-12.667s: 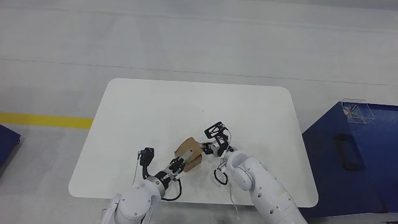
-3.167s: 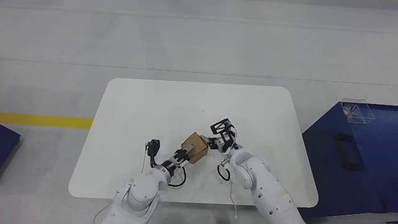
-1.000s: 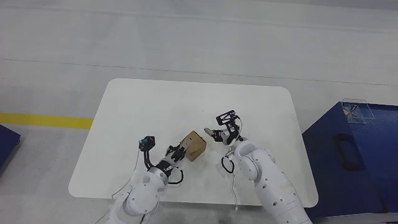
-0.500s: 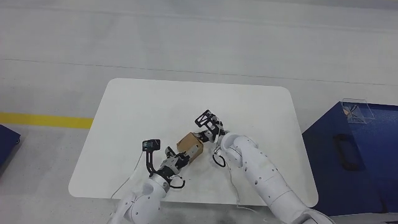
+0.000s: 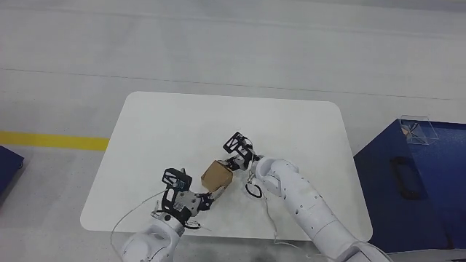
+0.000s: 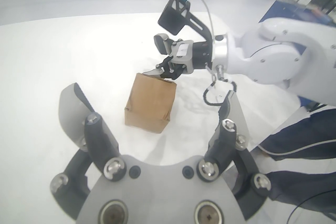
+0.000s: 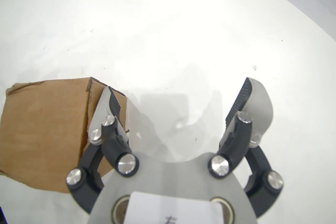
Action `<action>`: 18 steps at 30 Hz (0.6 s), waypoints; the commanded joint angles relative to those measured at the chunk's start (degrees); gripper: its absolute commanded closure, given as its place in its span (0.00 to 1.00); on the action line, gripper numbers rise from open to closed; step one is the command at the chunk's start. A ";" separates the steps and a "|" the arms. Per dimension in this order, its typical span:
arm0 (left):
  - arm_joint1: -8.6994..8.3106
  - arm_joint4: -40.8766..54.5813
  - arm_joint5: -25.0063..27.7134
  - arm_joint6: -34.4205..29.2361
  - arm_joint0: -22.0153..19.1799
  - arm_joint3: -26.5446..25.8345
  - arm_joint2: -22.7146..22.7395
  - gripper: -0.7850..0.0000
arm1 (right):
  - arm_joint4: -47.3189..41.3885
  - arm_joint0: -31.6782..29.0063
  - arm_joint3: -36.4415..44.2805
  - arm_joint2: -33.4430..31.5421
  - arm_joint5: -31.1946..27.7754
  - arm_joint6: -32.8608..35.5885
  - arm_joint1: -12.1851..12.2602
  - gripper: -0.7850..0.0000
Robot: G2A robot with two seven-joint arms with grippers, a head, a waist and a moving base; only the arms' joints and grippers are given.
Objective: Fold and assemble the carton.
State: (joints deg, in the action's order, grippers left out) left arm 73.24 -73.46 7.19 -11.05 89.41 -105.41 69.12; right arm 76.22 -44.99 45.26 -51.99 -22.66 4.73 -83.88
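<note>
Right now the carton [image 5: 216,176] is sitting on the table [image 5: 291,124], nearer the robot's edge than the far edge and roughly midway between the two side edges. It is standing as a formed brown box, and its lower corners are looking slightly creased on the side facing the left arm.

The right gripper [image 7: 178,86] is spread wide with nothing between its jaws. One finger [image 7: 111,101] is lying against the carton's upper corner, on the side away from the left arm, while the other is hanging over bare table. The left gripper [image 6: 153,92] is also spread wide and gripping nothing. It is hovering just short of the carton, apart from it, with the box lined up in the gap between its jaws.

Whether the top flaps are fully tucked is not showing clearly.

The main risk, as I am judging it, is coming from that single finger contact. Nothing is bracing the carton, so a push at one high corner is likely to be sliding it over the smooth table or tipping it toward the left arm. A hard press could be denting the corner instead of seating a flap. If the left gripper is closing off-centre, it could be twisting the box away from the right finger.
</note>
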 commanded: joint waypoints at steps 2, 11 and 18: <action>0.02 -4.28 0.62 -1.28 -2.65 2.80 -1.17 0.00 | 0.02 0.00 0.01 0.01 0.01 -0.02 0.00 0.00; 0.80 -9.16 -2.13 -8.90 -7.80 7.35 -5.59 0.00 | -2.60 -3.49 1.53 -6.08 11.19 -3.84 1.30 0.00; 1.34 -9.65 -2.48 -13.83 -10.72 9.52 -7.63 0.00 | -2.43 -4.18 2.28 -7.05 10.50 -3.81 1.76 0.00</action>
State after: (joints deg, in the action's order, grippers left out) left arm 74.51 -83.33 4.52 -24.40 79.00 -96.14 61.79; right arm 73.79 -49.17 47.54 -59.04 -12.17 0.93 -82.12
